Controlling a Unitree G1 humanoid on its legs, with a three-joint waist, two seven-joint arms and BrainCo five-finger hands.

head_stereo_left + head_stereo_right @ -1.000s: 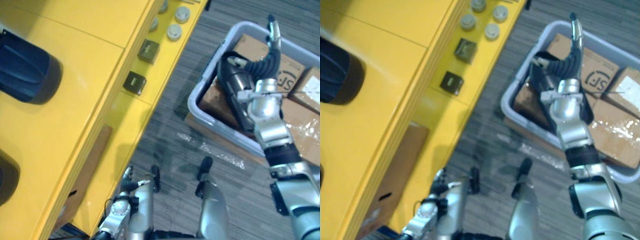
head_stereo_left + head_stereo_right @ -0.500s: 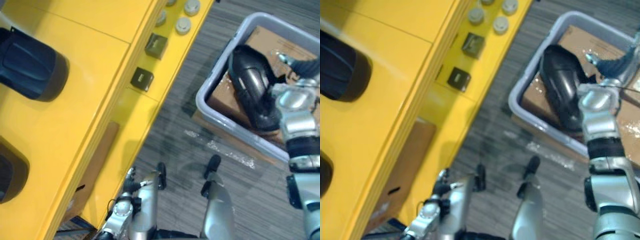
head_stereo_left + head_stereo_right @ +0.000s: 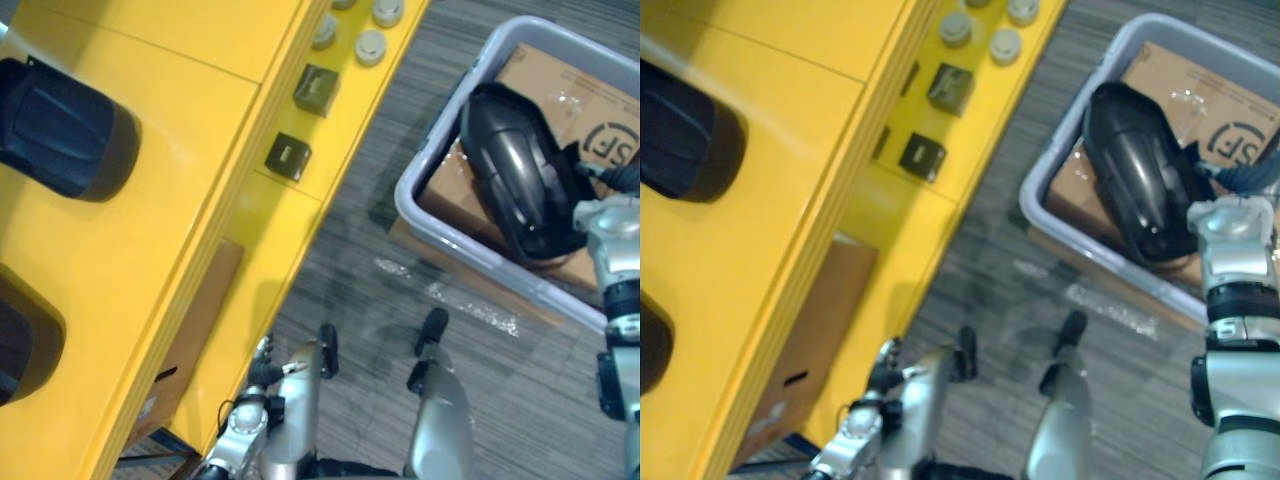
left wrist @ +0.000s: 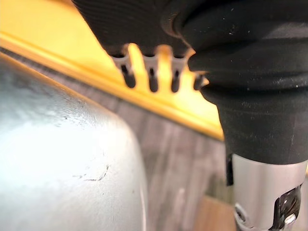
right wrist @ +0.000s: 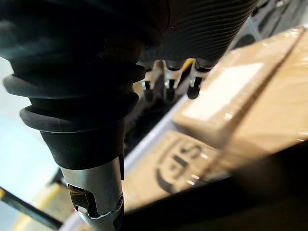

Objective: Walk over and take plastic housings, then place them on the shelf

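A glossy black plastic housing (image 3: 515,170) lies in a grey bin (image 3: 420,190) on top of cardboard boxes (image 3: 590,80). My right hand (image 3: 1245,170) is inside the bin at the housing's right side, close to it. Its fingers (image 5: 168,77) are relaxed and open over the boxes, with nothing in them. Two more dark housings (image 3: 60,130) (image 3: 20,350) rest on the yellow shelf (image 3: 180,200) to the left. My left hand (image 3: 262,375) hangs low beside the shelf's front, its fingers (image 4: 151,72) loose and holding nothing.
Two small black square parts (image 3: 288,155) (image 3: 316,88) and several round grey caps (image 3: 370,45) sit on the shelf's lower ledge. A brown cardboard box (image 3: 190,330) stands under the shelf. Grey striped carpet (image 3: 360,250) separates the shelf and the bin.
The camera has shifted. My right hand has come off the top of the housing and dropped back to its right side, fingers no longer pointing up over the bin's far rim.
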